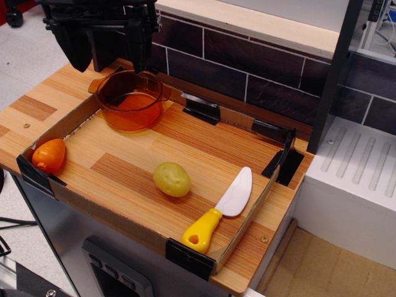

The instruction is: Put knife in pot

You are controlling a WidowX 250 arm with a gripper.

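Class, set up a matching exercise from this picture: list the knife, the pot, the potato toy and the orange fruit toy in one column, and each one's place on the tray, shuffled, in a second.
Things:
1. knife
2. pot
3. potato toy
4. orange fruit toy

Places:
A. far corner, below the gripper
B. middle of the tray
C. near left corner
D. along the right edge

Pairs: 1-D, 2-A, 3-B, 4-C
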